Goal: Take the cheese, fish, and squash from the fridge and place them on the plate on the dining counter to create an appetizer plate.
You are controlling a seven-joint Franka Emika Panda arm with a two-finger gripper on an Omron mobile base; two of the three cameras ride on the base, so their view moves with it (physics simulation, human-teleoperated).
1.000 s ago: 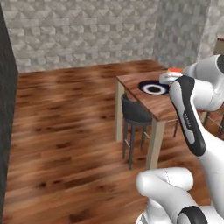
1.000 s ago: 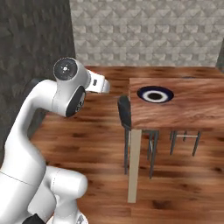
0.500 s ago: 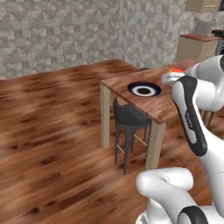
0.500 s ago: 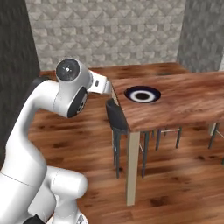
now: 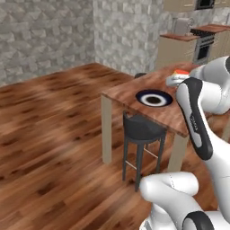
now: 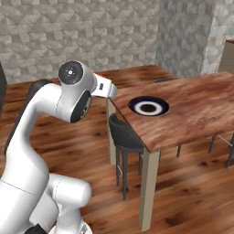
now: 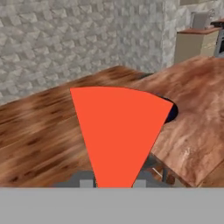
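Observation:
A yellow-orange cheese [image 7: 118, 131] wedge with a reddish tone stands between my gripper's [image 7: 113, 183] two fingers, which are shut on it. In the left base view the cheese [image 5: 181, 72] shows as a small red-orange bit at the hand, held above the dining counter's [image 5: 123, 92] far side. The navy-rimmed plate [image 5: 154, 98] with a white ring around a dark centre lies near the end of the reddish-brown dining counter [image 6: 196, 105]. In the right base view the plate [image 6: 148, 106] is right of and below my hand. Behind the wedge, a sliver of the plate's dark rim [image 7: 172, 111] peeks out.
A dark stool [image 5: 141, 130] stands under the counter's near edge, also seen as the stool [image 6: 123, 137] from the right. Beige kitchen cabinets [image 5: 179, 47] stand at the back right. Stone walls close the room behind an open wooden floor [image 5: 49, 134].
The whole scene has shifted: the base has moved, and the dining counter and plate now stand closer and larger. The arm holds the same pose with the cheese.

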